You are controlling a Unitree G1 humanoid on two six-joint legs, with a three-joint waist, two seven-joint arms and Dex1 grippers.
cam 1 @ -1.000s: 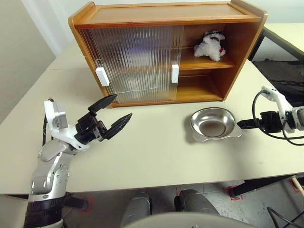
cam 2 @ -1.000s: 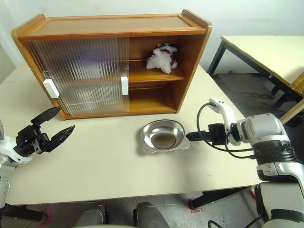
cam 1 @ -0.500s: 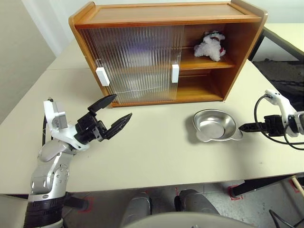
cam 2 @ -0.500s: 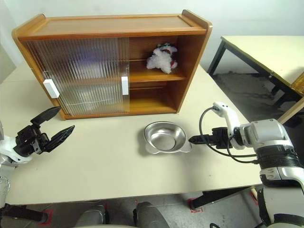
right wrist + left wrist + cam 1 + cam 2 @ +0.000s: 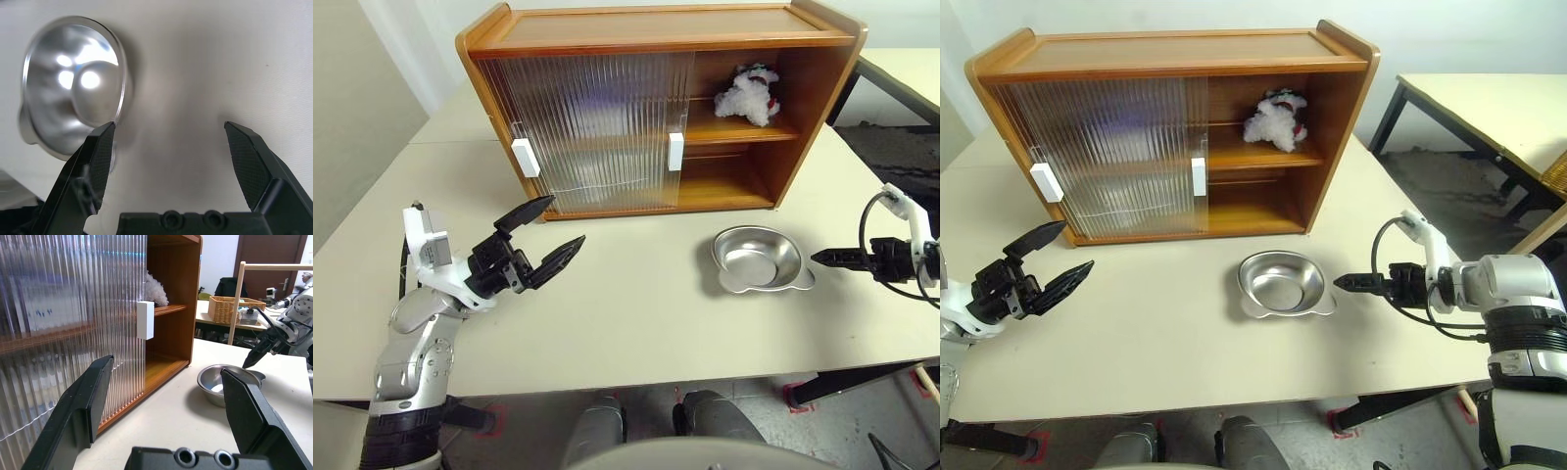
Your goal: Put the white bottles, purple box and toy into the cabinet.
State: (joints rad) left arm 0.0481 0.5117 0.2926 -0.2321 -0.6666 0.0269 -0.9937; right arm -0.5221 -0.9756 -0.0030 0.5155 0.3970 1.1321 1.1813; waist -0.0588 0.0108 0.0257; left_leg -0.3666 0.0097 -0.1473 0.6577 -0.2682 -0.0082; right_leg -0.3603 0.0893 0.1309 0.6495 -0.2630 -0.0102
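metal bowl (image 5: pixel 759 260) on beige table (image 5: pixel 636 313)

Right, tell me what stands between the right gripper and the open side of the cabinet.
The metal bowl sits on the table just to the left of the open right gripper, between it and the cabinet. Past the bowl, the cabinet's right side is open, with the toy already on the upper shelf.

Bright even light, glare on bowl (image 5: pixel 73 83)
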